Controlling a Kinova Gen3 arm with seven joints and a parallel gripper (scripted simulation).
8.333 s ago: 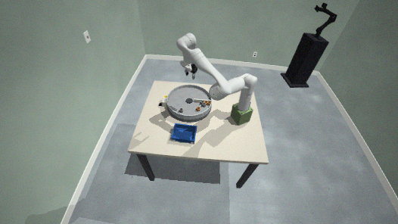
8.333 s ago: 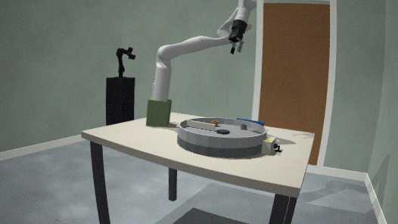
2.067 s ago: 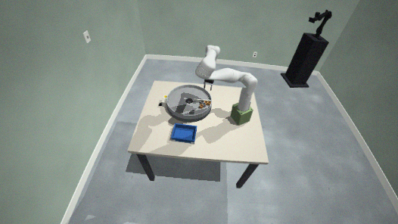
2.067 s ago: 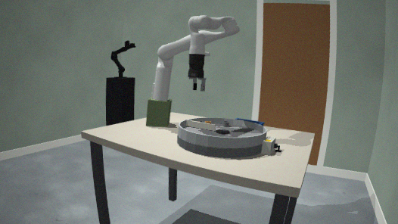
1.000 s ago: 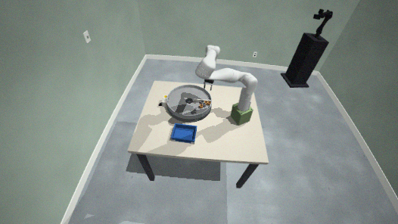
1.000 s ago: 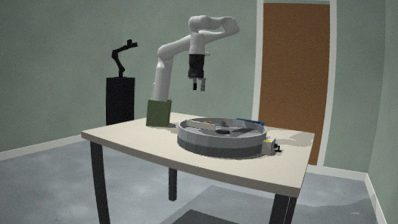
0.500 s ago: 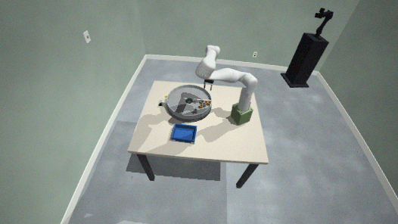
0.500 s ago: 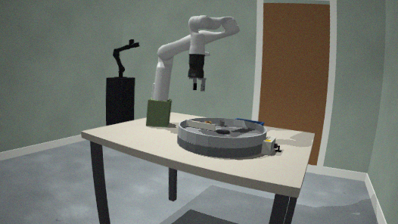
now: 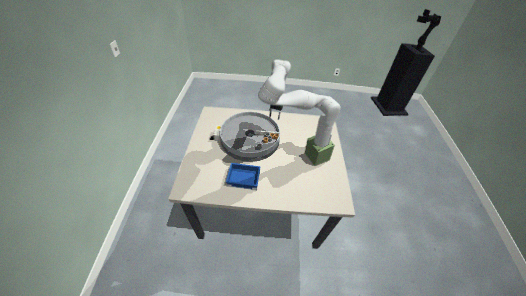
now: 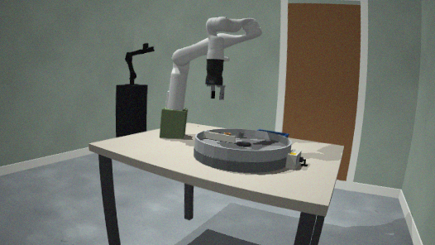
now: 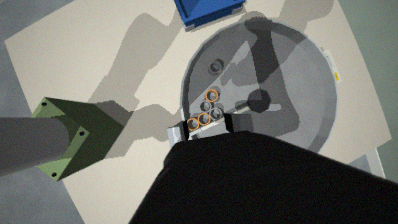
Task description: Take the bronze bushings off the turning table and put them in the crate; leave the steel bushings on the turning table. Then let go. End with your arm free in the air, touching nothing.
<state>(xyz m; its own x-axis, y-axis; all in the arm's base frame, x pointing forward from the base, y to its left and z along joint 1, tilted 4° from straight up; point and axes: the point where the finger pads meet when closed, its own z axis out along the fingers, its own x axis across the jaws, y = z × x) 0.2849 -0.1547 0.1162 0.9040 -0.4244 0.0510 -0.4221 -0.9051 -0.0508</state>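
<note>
- Three orange-bronze, ring-shaped bushings [image 9: 266, 140] [image 10: 227, 133] [image 11: 212, 95] and three grey steel, ring-shaped bushings [image 9: 258, 147] [image 11: 216, 66] lie on one round grey turning table [image 9: 246, 155] [image 10: 240, 160] [image 11: 328, 114].
- Bushing bores face up, axes vertical.
- One black two-finger gripper [image 9: 275, 113] [image 10: 217, 95] [image 11: 206, 124] hangs above, jaws spread.

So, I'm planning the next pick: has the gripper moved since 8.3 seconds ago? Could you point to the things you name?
Yes: in the exterior view, the gripper [image 9: 275, 116] [image 10: 217, 98] [image 11: 206, 124] moved left and down, away from the brown door [image 10: 324, 83].
</note>
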